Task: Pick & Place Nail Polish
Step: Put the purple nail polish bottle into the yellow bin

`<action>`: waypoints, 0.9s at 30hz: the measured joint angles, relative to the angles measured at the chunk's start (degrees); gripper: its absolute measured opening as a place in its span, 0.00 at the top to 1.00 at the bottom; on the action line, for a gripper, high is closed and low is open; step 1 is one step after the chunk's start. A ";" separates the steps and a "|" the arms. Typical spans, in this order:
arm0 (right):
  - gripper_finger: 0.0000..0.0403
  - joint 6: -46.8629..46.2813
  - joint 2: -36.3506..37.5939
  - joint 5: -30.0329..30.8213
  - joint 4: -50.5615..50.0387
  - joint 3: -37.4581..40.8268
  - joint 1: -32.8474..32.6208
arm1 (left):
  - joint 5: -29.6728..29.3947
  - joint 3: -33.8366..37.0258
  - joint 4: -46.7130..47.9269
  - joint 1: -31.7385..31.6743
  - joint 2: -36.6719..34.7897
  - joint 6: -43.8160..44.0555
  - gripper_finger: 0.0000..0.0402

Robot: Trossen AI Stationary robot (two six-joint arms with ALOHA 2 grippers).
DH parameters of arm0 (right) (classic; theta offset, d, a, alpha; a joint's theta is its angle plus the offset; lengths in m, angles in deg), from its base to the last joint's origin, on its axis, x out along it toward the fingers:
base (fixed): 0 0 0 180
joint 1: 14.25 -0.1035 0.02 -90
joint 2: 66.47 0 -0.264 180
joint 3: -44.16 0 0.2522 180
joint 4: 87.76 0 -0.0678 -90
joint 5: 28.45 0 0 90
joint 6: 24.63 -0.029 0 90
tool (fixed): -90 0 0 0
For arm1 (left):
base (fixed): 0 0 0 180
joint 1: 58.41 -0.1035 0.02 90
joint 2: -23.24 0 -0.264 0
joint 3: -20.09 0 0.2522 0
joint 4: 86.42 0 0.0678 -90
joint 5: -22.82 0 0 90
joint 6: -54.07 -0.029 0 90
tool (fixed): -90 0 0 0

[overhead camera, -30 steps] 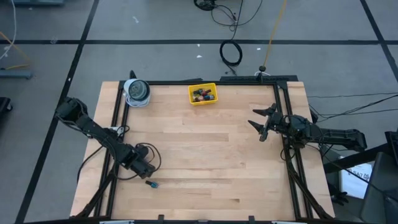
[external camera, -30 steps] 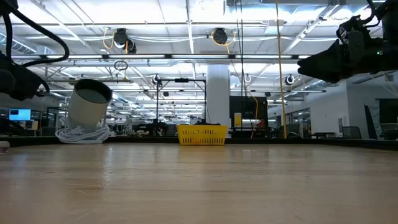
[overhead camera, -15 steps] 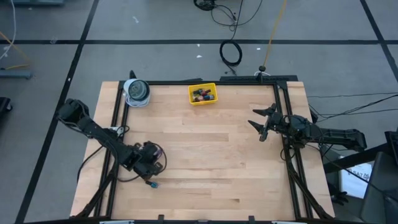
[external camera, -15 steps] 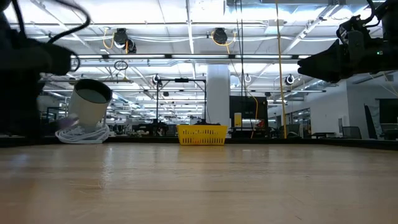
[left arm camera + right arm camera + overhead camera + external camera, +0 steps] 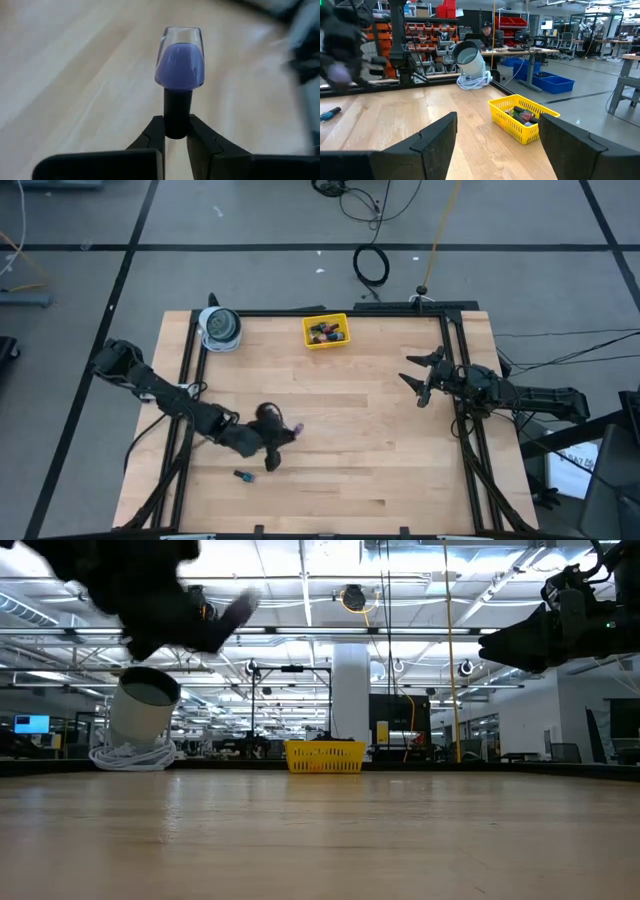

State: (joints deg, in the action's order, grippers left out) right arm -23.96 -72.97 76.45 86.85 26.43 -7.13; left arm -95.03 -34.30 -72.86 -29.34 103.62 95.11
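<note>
Arms: two.

Left gripper (image 5: 272,442): over the near left part of the table (image 5: 350,450), lifted clear of the wood. Fingers (image 5: 202,142) clamped on the dark cap of one purple bottle (image 5: 179,62), which sticks out past the fingertips, body outward. A second ago this gripper sat lower and nearer the left edge, just above the loose bottle; it has since swung toward the table's middle and risen, showing dark and blurred high at the left of the low view.

Loose bottle (image 5: 241,475): one, blue with a dark cap, lying on its side on the wood near the front left, just left of and nearer the front edge than the left gripper. Same spot as before.

Roll (image 5: 220,327): one, grey-white, at the far left corner, on a coil of white cord. Unmoved.

Tray (image 5: 326,331): one, yellow, at the far edge near the middle. Holds several bottles (image 5: 524,116), red, green and dark among them; exact count cannot be told. Unmoved.

Right gripper (image 5: 417,379): at the right edge, raised off the table, fingers spread apart, nothing between them. Same pose as a second ago.
</note>
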 joint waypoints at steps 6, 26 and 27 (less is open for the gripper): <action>0.34 0.00 -0.01 0.00 0.01 0.00 -0.01 | 10.77 -0.08 -24.78 -2.00 -0.09 -21.30 0.92; 0.34 0.00 -0.01 0.00 0.01 -0.02 -0.01 | 36.68 -0.10 -41.07 -4.14 -0.13 -22.56 0.92; 0.34 0.00 -0.01 0.00 0.01 -0.02 0.00 | 36.57 -0.12 -41.07 -4.14 -0.13 -22.56 0.91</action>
State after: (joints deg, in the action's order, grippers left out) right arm -23.96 -72.97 76.45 86.86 26.41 -7.13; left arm -58.47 -34.42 -113.93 -33.48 103.49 72.55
